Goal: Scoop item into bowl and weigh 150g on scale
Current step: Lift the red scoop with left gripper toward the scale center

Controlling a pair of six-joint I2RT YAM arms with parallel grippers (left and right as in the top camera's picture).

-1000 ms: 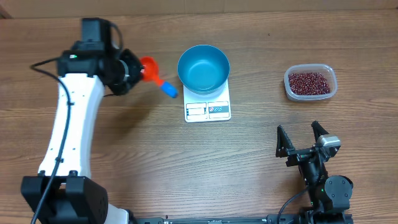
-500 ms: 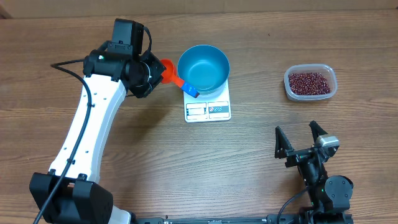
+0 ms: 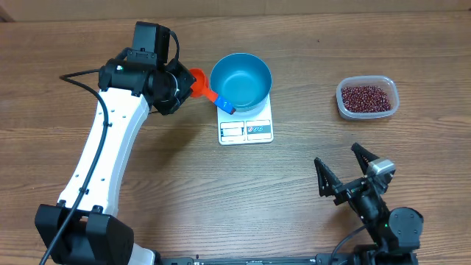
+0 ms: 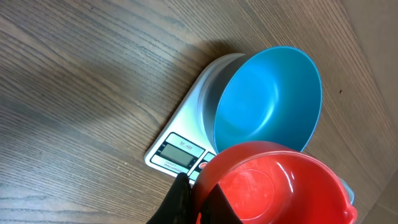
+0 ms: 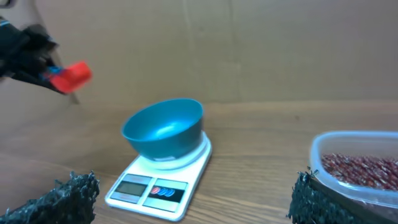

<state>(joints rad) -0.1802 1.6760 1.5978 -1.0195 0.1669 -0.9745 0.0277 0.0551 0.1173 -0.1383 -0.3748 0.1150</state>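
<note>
The blue bowl (image 3: 241, 81) stands empty on the white scale (image 3: 246, 129). My left gripper (image 3: 184, 87) is shut on the rim of an empty red scoop (image 3: 196, 79), and the scoop's blue handle (image 3: 227, 107) reaches over the scale's left corner beside the bowl. In the left wrist view the scoop (image 4: 273, 186) hangs just below the bowl (image 4: 267, 93), with dark fingers (image 4: 181, 198) pinching its edge. The red-brown beans (image 3: 366, 96) lie in a clear tub at the right. My right gripper (image 3: 337, 156) stands open near the front right, holding nothing.
The clear plastic tub (image 3: 391, 88) sits at the far right of the wooden table. A cardboard wall (image 5: 249, 43) rises behind the table. The right wrist view shows the scale (image 5: 158, 183), the bowl (image 5: 165, 127) and the tub (image 5: 323, 146) ahead of its open fingers (image 5: 65, 196).
My left arm swung right, carrying the scoop from open table to the bowl's left edge, then held still. My right gripper shifted slightly left and turned, still open.
</note>
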